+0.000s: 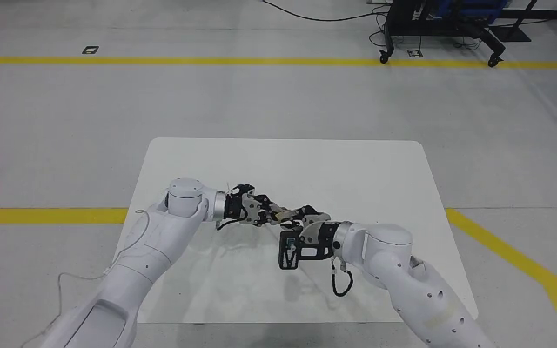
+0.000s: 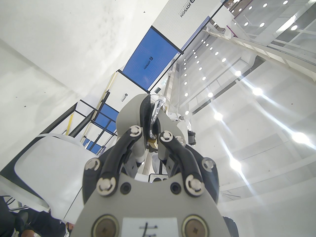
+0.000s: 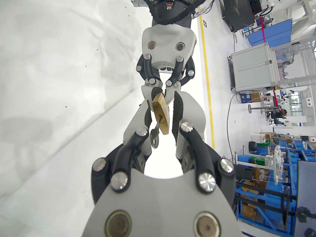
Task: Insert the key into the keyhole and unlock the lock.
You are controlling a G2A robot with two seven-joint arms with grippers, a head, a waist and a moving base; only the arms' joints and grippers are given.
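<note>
Above the middle of the white table my two grippers meet. A brass padlock hangs by its silver shackle, and my left gripper is shut on that shackle end. A small silver key sticks out of the keyhole in the padlock's underside. My right gripper is open, one finger on each side of the padlock and key, and the key's head lies close to one pad. From above, the left gripper and right gripper stand tip to tip with the padlock between them.
The table's bare surface spreads on all sides of the grippers. Yellow floor lines run behind and beside the table. A black wheeled frame stands on the floor at the far right, well off the table.
</note>
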